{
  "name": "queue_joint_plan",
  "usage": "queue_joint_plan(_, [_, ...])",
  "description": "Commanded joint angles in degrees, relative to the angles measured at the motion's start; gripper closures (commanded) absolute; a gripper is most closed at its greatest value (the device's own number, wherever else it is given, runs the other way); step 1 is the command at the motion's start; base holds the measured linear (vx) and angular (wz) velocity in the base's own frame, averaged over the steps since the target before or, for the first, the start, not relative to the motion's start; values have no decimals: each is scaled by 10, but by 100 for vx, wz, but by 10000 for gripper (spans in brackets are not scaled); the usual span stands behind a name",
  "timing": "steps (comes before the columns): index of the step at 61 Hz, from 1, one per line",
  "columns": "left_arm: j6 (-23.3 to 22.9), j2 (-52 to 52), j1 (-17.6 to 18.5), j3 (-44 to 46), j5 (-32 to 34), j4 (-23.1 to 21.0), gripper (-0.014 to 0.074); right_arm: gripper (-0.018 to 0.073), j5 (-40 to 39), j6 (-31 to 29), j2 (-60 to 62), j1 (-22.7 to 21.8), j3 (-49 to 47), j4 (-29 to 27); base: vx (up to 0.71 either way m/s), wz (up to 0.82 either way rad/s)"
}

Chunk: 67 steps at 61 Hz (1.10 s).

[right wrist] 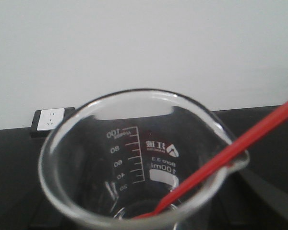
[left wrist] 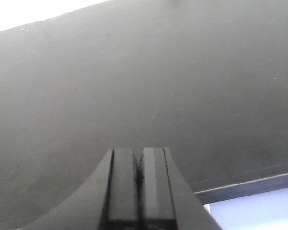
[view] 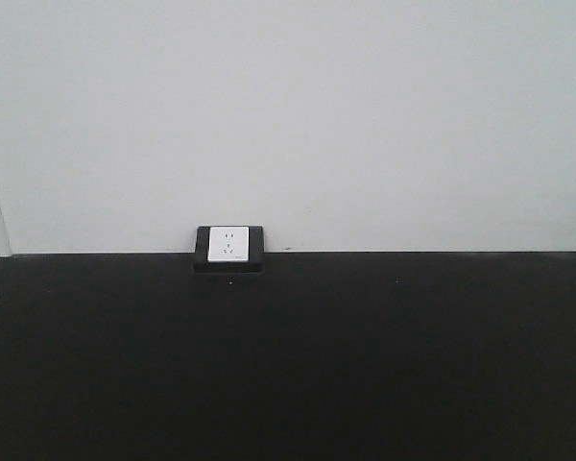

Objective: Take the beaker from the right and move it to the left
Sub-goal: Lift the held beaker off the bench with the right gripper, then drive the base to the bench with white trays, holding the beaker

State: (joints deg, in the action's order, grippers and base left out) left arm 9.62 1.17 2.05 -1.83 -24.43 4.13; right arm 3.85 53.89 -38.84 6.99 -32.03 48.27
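**Desk:** What fills the foreground at the right wrist?

**Photographer:** The beaker (right wrist: 134, 158), clear glass, seen from above its rim, with the pouring lip turned right. Printed on the far inner wall are a scale from 20 to 100 and "100ml". The red stirring stick (right wrist: 230, 151) rests in the beaker's bottom and leans out over the lip toward the upper right. The beaker sits in front of the wall socket (right wrist: 49, 120) and mostly to its right, and the socket shows just past the left rim. The frame cuts off the base, so I cannot tell whether it stands on the table or hangs above it.

**Desk:** And the right gripper?

**Photographer:** Its jaws show dark and blurred at the bottom, on both sides of the beaker. They hold the glass.

**Desk:** The left side?

**Photographer:** The left gripper (left wrist: 139, 158) is nearest the lens there. Its two black fingers are pressed flat together with nothing between them. It hangs above the black table (left wrist: 134, 86), and the table's edge (left wrist: 249, 187) runs along the lower right.

**Desk:** Further back?

**Photographer:** In the front view the dark tabletop (view: 365, 365) stretches to the socket (view: 228, 244), a white plate in a black housing at the table's back edge, left of centre. Behind the socket rises a plain white wall (view: 288, 115).
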Motion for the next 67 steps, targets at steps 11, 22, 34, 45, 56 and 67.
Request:
queue_joint_plan(11, [-1, 4, 4, -11, 44, 0, 603, 563, -30, 1, 2, 2, -17, 8, 0, 0])
queue_joint_plan(22, [-1, 4, 4, -11, 44, 0, 603, 563, -30, 1, 2, 2, -17, 8, 0, 0])
queue_joint_plan(34, [-1, 4, 4, -11, 44, 0, 603, 563, -30, 1, 2, 2, -17, 8, 0, 1])
queue_joint_plan(45, [-1, 4, 4, -11, 44, 0, 603, 563, -30, 1, 2, 2, -17, 8, -1, 4])
queue_joint_plan(56, [-1, 4, 4, -11, 44, 0, 603, 563, -30, 1, 2, 2, -17, 8, -4, 3])
queue_joint_plan(67, [-1, 4, 4, -11, 44, 0, 603, 563, -30, 1, 2, 2, -17, 8, -11, 6])
